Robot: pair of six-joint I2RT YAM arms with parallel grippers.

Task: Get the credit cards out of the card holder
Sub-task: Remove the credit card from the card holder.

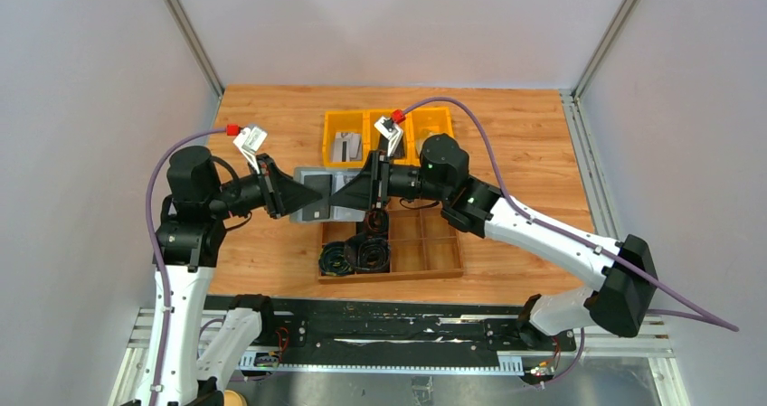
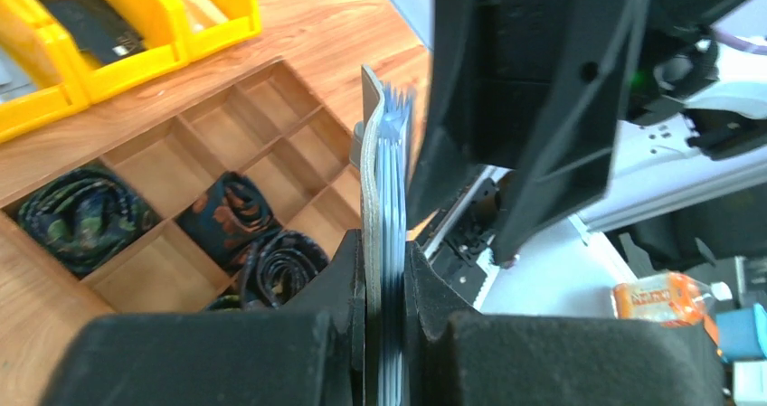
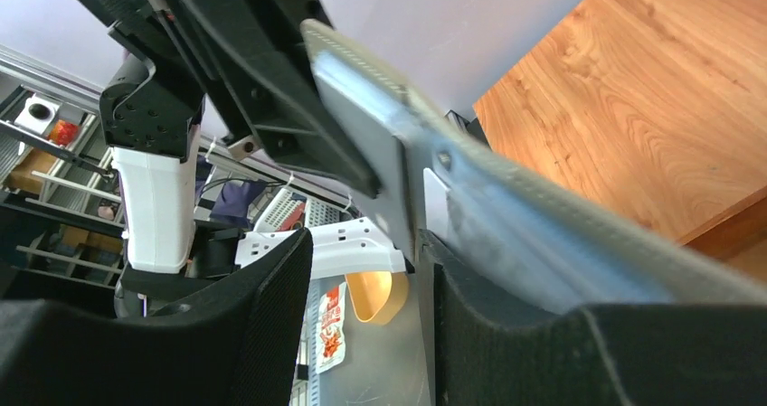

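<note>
Above the wooden worktop (image 1: 525,135), the left fingers (image 2: 336,284) are clamped on the grey card holder (image 2: 369,162), which stands on edge between them. The right fingers (image 3: 271,288) stand apart, and the holder's far end lies against one of them. The credit cards (image 2: 395,171) sit stacked inside the holder, pinched between the left fingers.

Your top cam looks down from behind over the whole surface (image 1: 271,117). Wrist cams sit v. close, facing each other; all share the holder (image 2: 369,153).
</note>
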